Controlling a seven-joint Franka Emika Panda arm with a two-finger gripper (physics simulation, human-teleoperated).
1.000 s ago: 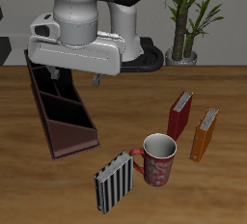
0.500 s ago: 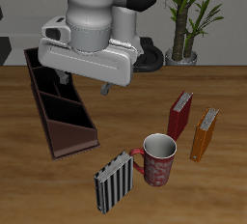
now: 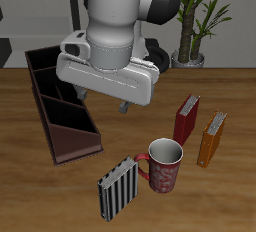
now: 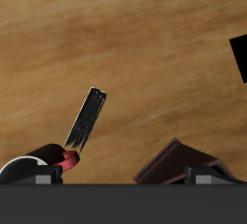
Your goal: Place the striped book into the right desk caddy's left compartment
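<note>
Hovering above the desk (image 3: 20,191) with nothing in it, the claw (image 4: 120,178) shows only the dark tips of its two fingers, set well apart: released. The striped book (image 3: 117,187) stands on its lower edge near the desk's front edge, one end touching or nearly touching the red patterned mug (image 3: 164,163); the wrist view sees it almost edge-on as a thin sliver.

That closeness is the main hazard, as I judge it. A finger coming down on the mug side could strike the mug's handle or rim, shove it, and tip the thin book flat, where it would be hard to pick up. A grip off the book's middle could let it swing and then catch on a divider of the right desk caddy (image 3: 62,111), which sits farther back. The red book (image 3: 186,119) and orange book (image 3: 211,139) stand beyond the mug, well apart from the striped one, and seem unlikely to interfere.

No brand, label or readable writing shows on any cover, the mug or the caddy.
</note>
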